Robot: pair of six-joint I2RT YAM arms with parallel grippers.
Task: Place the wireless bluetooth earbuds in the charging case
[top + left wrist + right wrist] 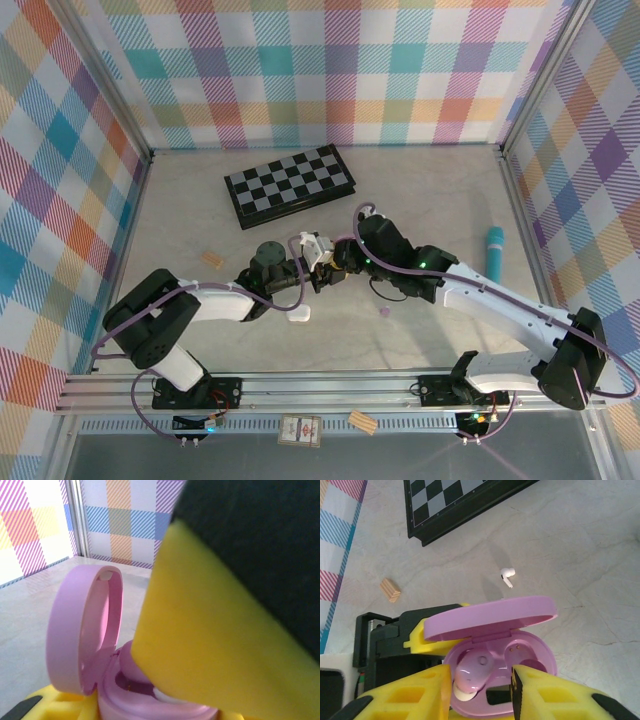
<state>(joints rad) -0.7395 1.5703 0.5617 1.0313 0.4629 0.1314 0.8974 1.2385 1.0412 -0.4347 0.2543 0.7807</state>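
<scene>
The lilac charging case (pixel 495 645) hangs above the table with its lid up. My left gripper (pixel 320 274) is shut on its base, with one yellow finger (pixel 427 630) showing behind the lid. A lilac earbud (pixel 472 672) lies in the case's left socket, slightly tilted, its white tip showing. The right socket (pixel 520 652) is empty. My right gripper (pixel 481 680) stands open over the case, a finger on each side and holding nothing. In the left wrist view the case (pixel 90 630) sits partly behind a right finger (pixel 210 630). A white earbud (pixel 507 576) and a lilac earbud (pixel 385 312) lie on the table.
A folded chessboard (pixel 290 183) lies at the back. A wooden block (pixel 212 259) sits to the left and a teal tube (pixel 494 252) to the right. A dark round joint is part of the left arm. A small white object (pixel 300 314) lies below the grippers.
</scene>
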